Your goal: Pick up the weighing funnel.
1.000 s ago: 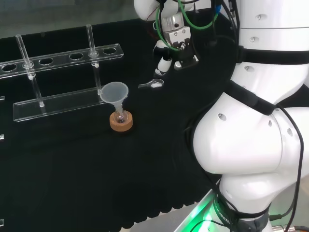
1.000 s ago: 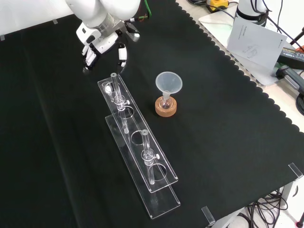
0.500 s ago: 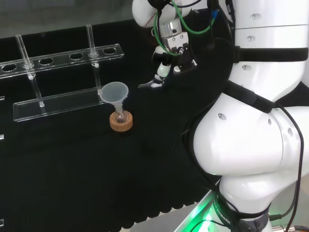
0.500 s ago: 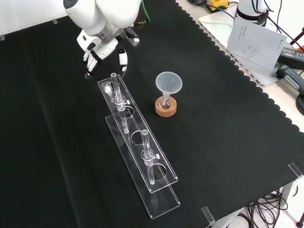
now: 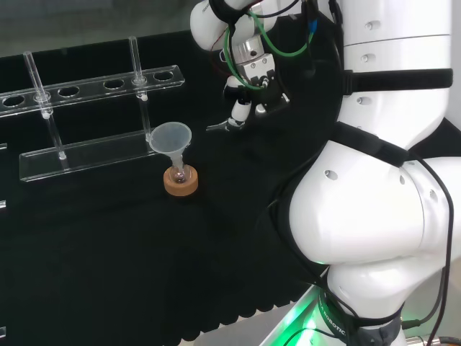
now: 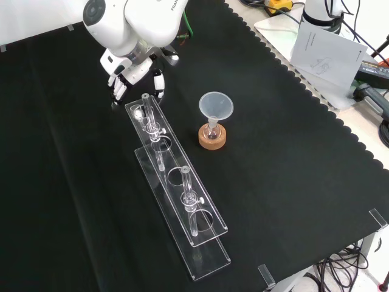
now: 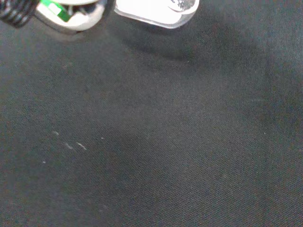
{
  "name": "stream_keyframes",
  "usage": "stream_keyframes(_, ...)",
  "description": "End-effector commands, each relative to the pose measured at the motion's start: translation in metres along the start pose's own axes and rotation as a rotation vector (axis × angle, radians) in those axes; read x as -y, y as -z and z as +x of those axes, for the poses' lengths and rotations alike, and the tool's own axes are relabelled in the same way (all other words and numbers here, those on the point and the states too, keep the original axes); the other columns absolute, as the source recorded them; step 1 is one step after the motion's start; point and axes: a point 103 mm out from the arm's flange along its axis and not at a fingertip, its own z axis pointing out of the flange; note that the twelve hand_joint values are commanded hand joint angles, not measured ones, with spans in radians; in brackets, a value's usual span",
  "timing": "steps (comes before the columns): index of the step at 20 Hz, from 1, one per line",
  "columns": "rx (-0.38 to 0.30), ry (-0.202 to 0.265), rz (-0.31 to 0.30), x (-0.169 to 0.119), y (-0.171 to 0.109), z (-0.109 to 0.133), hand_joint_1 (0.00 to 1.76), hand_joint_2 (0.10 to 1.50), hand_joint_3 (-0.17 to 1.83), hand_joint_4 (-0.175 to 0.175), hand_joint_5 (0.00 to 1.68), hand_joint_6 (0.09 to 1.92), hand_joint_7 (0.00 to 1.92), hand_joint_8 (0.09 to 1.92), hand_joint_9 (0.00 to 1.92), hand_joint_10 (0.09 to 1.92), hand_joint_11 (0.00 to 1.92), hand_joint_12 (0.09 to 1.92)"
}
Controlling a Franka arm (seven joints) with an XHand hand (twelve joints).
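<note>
The weighing funnel (image 5: 219, 127), a small clear scoop with a short stem, lies on the black cloth to the right of the rack in the head view. My hand (image 5: 250, 90) hangs just above its scoop end, fingers (image 5: 236, 113) pointing down and relaxed, with one fingertip at or on the scoop. In the front view the hand (image 6: 130, 69) stands over the rack's far end with fingers spread. There the weighing funnel (image 6: 140, 113) shows as a pale spot through the rack's top plate. In the wrist view a pale clear piece (image 7: 154, 12) sits close above bare cloth; I cannot tell what it is.
A clear tube rack (image 5: 86, 151) with upright rods (image 6: 176, 182) lies close to the hand. The big funnel (image 5: 171, 138) stands in a small flask on a cork ring (image 5: 180, 182). Papers and cables (image 6: 325, 48) lie beyond the cloth's scalloped edge.
The hand has come down and moved left in the head view, closing in over the weighing funnel's scoop end. The weighing funnel has not moved.
</note>
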Motion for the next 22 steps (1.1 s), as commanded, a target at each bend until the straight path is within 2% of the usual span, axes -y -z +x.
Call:
stream_keyframes(1,0.022,0.0,0.016,-0.006,-0.008,-0.002,0.88,0.61,0.51,-0.03,0.65,0.14,0.43,0.7,0.7,0.55,0.43,1.32)
stream_keyframes(10,0.061,-0.006,0.024,-0.015,-0.014,-0.002,0.88,0.61,0.52,-0.026,0.68,0.17,0.44,0.7,0.71,0.55,0.44,1.31)
stream_keyframes(12,0.063,-0.004,0.024,-0.017,-0.016,0.0,0.88,0.61,0.53,-0.025,0.67,0.22,0.45,0.69,0.72,0.54,0.44,1.31)
stream_keyframes(17,0.071,-0.006,0.027,-0.022,-0.018,0.004,0.88,0.62,0.54,-0.008,0.66,0.5,0.47,0.69,0.73,0.52,0.45,1.3)
stream_keyframes(22,0.078,-0.017,0.031,-0.025,-0.02,0.004,0.88,0.62,0.55,0.003,0.71,0.62,0.47,0.69,0.74,0.52,0.46,1.3)
